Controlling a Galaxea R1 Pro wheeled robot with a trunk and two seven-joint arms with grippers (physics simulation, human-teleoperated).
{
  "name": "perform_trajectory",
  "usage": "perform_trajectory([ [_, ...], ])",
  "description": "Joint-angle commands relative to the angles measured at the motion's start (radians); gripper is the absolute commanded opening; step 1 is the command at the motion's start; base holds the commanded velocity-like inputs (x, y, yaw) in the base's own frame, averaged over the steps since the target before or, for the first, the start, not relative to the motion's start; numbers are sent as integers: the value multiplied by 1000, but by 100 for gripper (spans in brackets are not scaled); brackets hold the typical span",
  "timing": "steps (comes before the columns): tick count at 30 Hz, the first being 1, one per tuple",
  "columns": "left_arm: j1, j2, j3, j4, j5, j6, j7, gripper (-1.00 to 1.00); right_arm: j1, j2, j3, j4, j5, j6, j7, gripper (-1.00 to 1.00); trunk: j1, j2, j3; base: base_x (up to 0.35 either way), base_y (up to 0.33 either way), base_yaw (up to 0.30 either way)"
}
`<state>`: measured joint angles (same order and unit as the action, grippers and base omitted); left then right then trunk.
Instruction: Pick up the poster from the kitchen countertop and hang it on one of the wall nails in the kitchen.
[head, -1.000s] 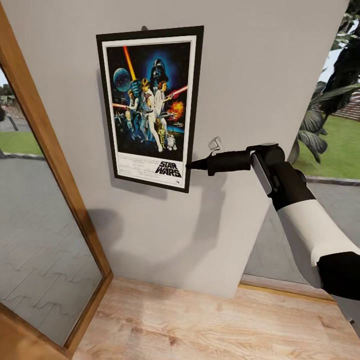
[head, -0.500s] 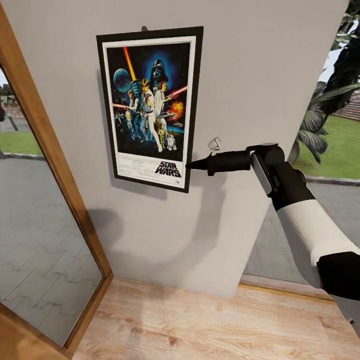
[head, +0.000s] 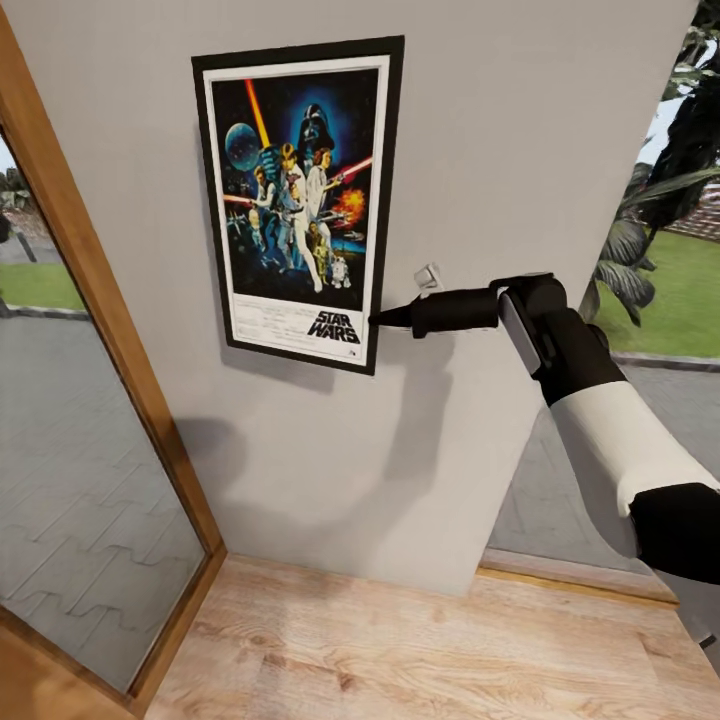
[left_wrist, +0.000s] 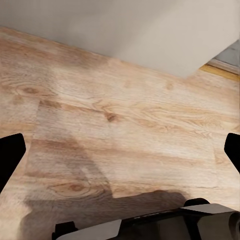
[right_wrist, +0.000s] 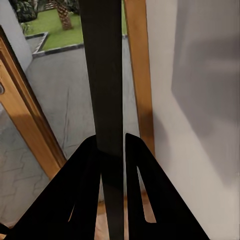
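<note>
Fig.: R gripper (head: 376, 320) — I'm pinching the poster (head: 296, 200) by its lower right frame edge, fingers (right_wrist: 137, 195) pressed onto it. Poster is held a little off wall (head: 520, 150), upright. I'm judging it stiff, light, thin; edge grip w/ care. L gripper (left_wrist: 120, 155) is hanging spread over floor (left_wrist: 125, 125).

Pale grey wall (head: 520, 150) dead ahead at 12 o'clock, light wood-plank floor (head: 420, 650) below me. Wood-framed glass panel (head: 90, 450) at 9 o'clock, paved yard beyond. Plants and lawn (head: 690, 290) at 2 o'clock.
</note>
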<state>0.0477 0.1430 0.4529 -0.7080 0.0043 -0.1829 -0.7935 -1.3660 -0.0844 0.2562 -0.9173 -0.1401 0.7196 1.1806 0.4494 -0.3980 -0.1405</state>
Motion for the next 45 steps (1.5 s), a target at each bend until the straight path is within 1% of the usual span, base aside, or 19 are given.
perform_trajectory([
  [1, 0, 0, 1, -1, 0, -3, -3, 100, -5, 0, 3, 1, -9, 9, -2, -100, 1, -2, -2, 0, 0, 0],
  [7, 0, 1, 1, -1, 0, -3, -4, 100, -22, 4, 3, 5, -9, 10, -3, -100, 1, -2, -2, 0, 0, 0],
  [17, 0, 0, 1, -1, 0, -3, -4, 100, -53, 7, 3, 39, -9, 10, -3, -100, 1, -2, -2, 0, 0, 0],
  [45, 0, 0, 2, -7, 0, -3, -4, 100, -56, 8, 4, 44, -11, 5, -1, -100, 1, -2, -2, 0, 0, 0],
])
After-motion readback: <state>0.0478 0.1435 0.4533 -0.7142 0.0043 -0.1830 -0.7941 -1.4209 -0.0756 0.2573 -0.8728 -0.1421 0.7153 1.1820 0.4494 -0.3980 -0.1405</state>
